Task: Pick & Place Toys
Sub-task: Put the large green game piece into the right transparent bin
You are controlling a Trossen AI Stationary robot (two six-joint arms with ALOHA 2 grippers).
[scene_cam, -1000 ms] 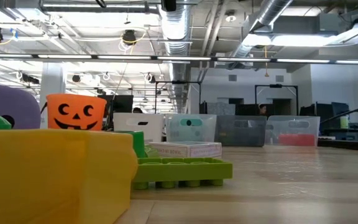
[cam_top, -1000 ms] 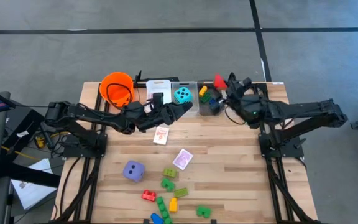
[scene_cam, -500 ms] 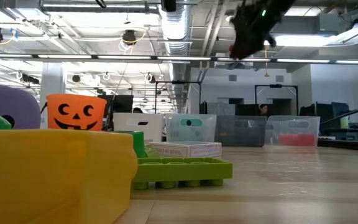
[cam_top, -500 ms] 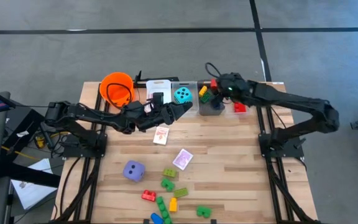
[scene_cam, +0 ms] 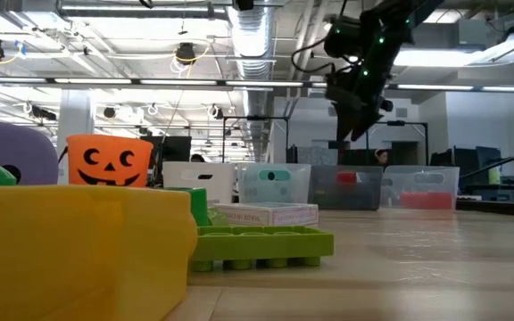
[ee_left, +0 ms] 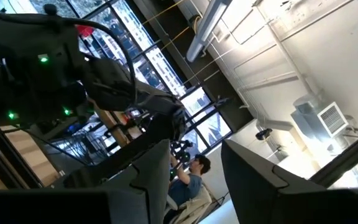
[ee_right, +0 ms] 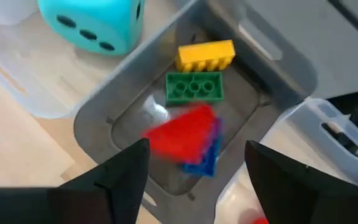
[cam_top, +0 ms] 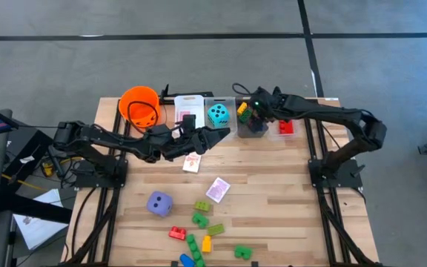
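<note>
My right gripper (cam_top: 253, 111) hangs open and empty above the grey bin (ee_right: 98, 121) at the table's far edge. Below it in the right wrist view, a blurred red brick (ee_right: 182, 132) is inside the bin over a blue brick (ee_right: 205, 157), beside a green brick (ee_right: 194, 87) and a yellow brick (ee_right: 206, 55). A teal die (cam_top: 217, 113) sits in the clear bin to the left. My left gripper (cam_top: 217, 136) is open and empty, high in front of that bin. A purple die (cam_top: 159, 203), two pink-backed cards (cam_top: 192, 161) and loose bricks (cam_top: 199, 222) lie on the table.
An orange bucket (cam_top: 139, 105) and a white bin (cam_top: 187, 107) stand at the far left of the row. A clear bin with a red piece (cam_top: 285, 127) stands to the right of the grey bin. Bare wood lies on the table's right half.
My right gripper has come lower over the grey bin, carrying a red brick. The brick has left the fingers and is now inside the bin.
</note>
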